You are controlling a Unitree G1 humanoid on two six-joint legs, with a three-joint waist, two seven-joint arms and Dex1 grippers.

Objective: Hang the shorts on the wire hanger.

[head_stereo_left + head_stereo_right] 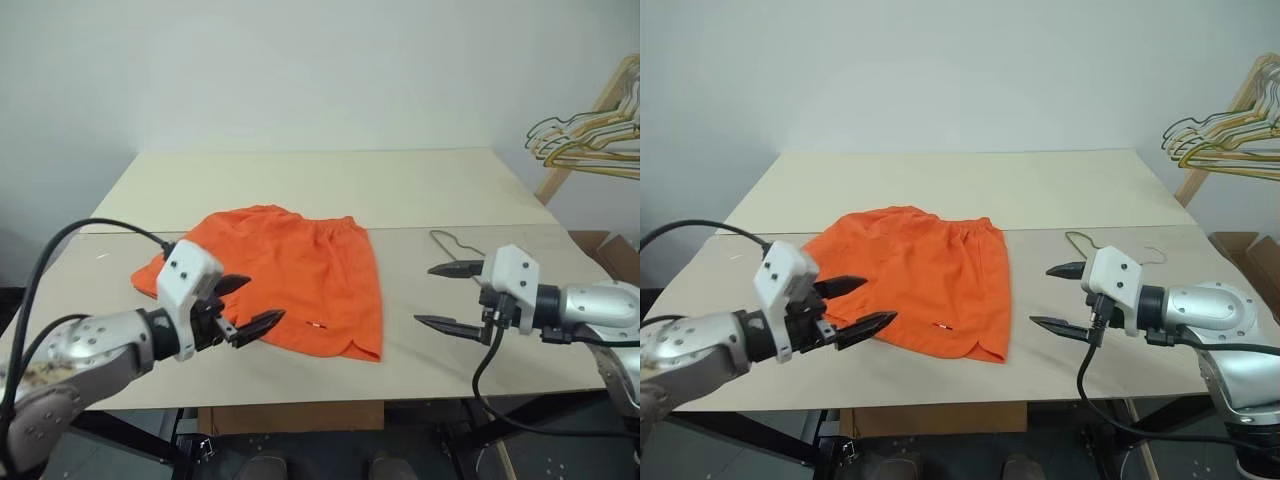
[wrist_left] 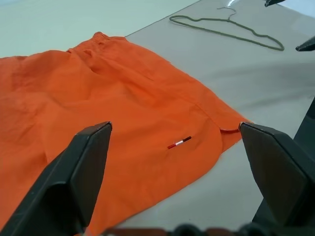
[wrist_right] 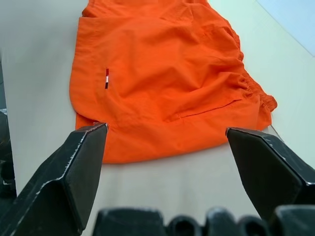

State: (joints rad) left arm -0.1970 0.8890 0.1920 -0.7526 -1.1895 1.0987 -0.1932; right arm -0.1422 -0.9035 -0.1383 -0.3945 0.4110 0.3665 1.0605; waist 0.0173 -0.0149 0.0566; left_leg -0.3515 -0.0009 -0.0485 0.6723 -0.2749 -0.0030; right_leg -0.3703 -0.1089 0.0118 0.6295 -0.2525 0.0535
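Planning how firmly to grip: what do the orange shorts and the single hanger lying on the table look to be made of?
The shorts: thin woven fabric, matte, judging by soft creases and a gathered waistband. The wire hanger: thin metal wire, probably, with a dull grey-brown finish; it lies flat and keeps its bent outline.

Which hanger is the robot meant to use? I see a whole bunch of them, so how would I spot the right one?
Start at the beige table with the orange shorts spread flat on it. Beside the shorts, toward the robot's right, a single thin grey-brown wire hanger lies flat on the tabletop. The bunched gold and green hangers hang on a wooden rack off the table's far right, while this one lies alone.
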